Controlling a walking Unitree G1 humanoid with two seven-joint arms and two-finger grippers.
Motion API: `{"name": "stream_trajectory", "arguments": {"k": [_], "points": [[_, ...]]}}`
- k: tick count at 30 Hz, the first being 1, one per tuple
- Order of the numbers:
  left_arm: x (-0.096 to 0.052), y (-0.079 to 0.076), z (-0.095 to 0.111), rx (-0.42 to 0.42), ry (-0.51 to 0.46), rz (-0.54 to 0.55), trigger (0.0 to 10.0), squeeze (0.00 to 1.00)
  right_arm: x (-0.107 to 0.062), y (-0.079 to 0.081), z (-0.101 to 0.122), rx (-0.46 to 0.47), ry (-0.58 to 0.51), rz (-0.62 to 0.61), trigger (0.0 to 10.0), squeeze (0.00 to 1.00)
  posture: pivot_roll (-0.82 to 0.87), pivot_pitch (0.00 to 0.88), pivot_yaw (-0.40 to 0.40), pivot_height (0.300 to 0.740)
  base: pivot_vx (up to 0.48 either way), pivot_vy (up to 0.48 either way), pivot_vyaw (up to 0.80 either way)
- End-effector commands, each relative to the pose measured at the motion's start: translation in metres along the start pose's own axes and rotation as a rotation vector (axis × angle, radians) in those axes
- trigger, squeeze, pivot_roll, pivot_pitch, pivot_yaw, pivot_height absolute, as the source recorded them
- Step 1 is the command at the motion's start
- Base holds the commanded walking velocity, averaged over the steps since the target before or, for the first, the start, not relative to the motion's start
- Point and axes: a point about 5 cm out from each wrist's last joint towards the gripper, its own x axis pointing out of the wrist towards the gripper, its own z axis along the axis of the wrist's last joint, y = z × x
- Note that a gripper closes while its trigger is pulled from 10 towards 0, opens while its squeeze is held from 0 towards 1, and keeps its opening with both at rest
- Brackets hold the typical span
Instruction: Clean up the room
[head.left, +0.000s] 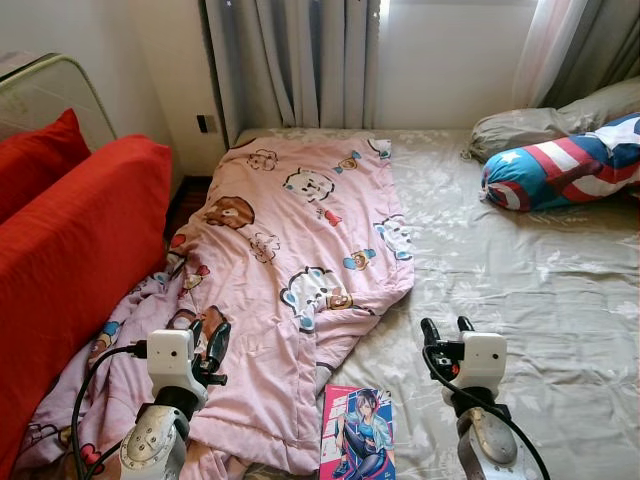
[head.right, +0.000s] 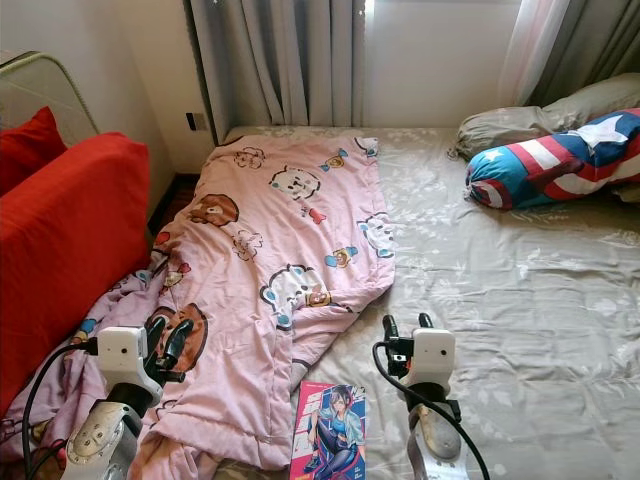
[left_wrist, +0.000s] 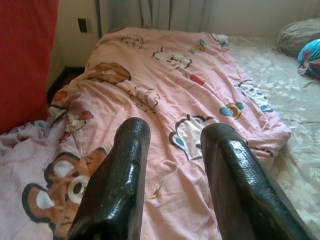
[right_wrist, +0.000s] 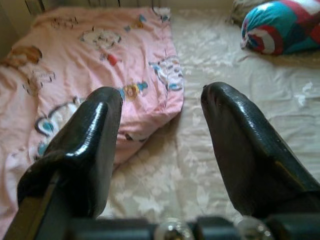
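A pink blanket (head.left: 290, 270) sprawls down the bed's (head.left: 520, 280) left half, its near corner spilling off beside a red sofa (head.left: 70, 250). A comic book (head.left: 357, 433) lies at its near edge. The left gripper (left_wrist: 170, 165) hovers released above the blanket; the right gripper (right_wrist: 162, 140) hangs parted over bare sheet. Head views add curtains (head.left: 290, 60) and a star-striped pillow (head.left: 565, 170).

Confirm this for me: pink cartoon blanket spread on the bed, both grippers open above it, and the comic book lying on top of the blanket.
Not quite. The comic book lies on the grey bedsheet beside the edge of the pink cartoon blanket, not on top of it; the left eye view shows this. The rest holds: the left gripper and right gripper are open.
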Motion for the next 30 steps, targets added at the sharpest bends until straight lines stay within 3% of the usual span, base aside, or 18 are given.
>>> {"name": "stream_trajectory", "arguments": {"k": [1,5,17,21,30], "points": [[0.0004,0.0001,0.0039,-0.006,-0.012,0.004,10.0,0.00,0.0005,-0.0005,-0.0041,-0.016,0.035,-0.002,10.0,0.00,-0.03,0.000,0.003,0.730,0.000,0.000,0.00],[0.0019,-0.0009,0.0036,-0.005,-0.007,-0.004,10.0,0.00,-0.0016,-0.0027,-0.0037,-0.017,0.021,-0.009,10.0,0.00,-0.04,0.000,0.008,0.705,0.000,0.000,0.00],[0.0036,0.0010,0.0074,0.004,-0.005,0.003,10.0,0.00,-0.0011,0.0047,-0.0062,-0.028,0.066,0.023,10.0,0.00,-0.02,0.000,-0.005,0.705,0.000,0.000,0.00],[0.0029,0.0001,0.0078,0.004,-0.004,0.005,10.0,0.00,-0.0009,0.0047,-0.0035,-0.020,0.042,0.028,10.0,0.00,-0.01,0.000,-0.010,0.680,0.000,0.000,0.00],[0.0015,0.0026,0.0085,0.008,0.000,0.024,10.0,0.00,0.0006,-0.0004,0.0004,-0.007,0.023,0.009,10.0,0.00,-0.01,0.013,-0.009,0.680,0.000,0.000,0.00]]}}
